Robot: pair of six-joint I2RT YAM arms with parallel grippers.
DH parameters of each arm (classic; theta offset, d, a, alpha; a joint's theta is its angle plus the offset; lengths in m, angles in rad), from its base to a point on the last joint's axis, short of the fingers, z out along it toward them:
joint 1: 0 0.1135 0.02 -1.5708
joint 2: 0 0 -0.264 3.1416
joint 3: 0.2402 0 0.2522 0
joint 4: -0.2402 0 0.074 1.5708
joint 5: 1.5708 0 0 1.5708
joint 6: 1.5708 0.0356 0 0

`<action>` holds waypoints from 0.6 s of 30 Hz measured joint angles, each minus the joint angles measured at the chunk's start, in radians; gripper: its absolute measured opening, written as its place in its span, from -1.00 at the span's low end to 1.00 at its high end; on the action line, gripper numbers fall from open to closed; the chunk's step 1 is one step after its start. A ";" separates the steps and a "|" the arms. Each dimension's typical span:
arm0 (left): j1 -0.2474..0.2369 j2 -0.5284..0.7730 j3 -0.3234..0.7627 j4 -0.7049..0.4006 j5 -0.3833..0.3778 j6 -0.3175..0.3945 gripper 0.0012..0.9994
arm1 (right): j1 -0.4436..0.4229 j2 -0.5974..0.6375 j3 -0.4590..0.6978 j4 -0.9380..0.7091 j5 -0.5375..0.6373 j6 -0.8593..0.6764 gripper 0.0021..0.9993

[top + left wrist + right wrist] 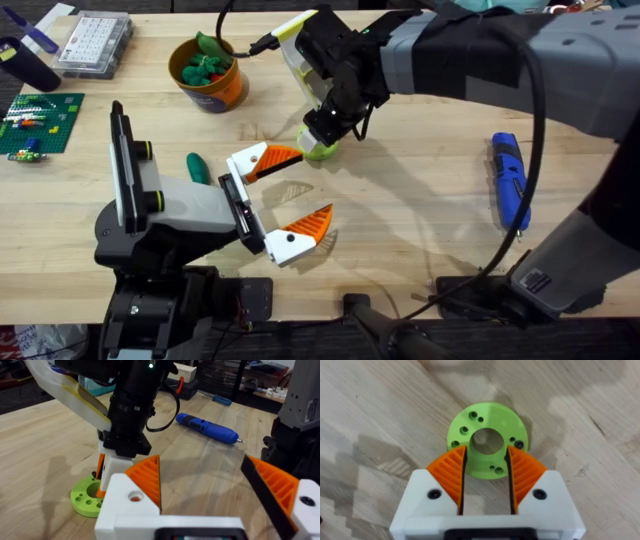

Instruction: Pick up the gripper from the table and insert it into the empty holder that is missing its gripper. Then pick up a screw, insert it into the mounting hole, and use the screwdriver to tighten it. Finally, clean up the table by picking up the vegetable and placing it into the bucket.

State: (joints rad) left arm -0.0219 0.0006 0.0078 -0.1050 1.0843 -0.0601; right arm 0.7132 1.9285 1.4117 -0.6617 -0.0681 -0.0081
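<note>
My left gripper [315,183] stands open near the table's front. Both its white fingers with orange ribbed tips [147,477] sit on the black holder bar [240,205]. My right gripper [486,448] reaches across the middle and points down. It is open by a narrow gap, with its tips over the hole of a lime-green ring [487,425]. The dark green vegetable [198,167] lies beside the left gripper's body. At the back left stands the orange bucket [208,75], with green pieces inside. The blue screwdriver [510,180] lies at the right. A screw is out of view.
A clear compartment box [95,45] and a green baseplate [35,122] sit at the far left. The right arm's grey links and black cable [530,110] span the table's back right. Bare wood lies between the ring and the screwdriver.
</note>
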 joint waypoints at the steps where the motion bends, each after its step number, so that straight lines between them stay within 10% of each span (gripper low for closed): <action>1: 0.000 0.000 0.000 0.000 0.000 0.000 0.97 | 0.000 0.000 0.000 0.000 0.000 0.000 -0.14; 18: 0.000 0.000 0.000 0.000 0.000 0.000 0.97 | -0.001 -0.001 0.000 -0.044 0.001 0.000 -0.14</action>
State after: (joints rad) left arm -0.0219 0.0006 0.0078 -0.1047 1.0843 -0.0605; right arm 0.7120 1.9280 1.4120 -0.7053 -0.0668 -0.0086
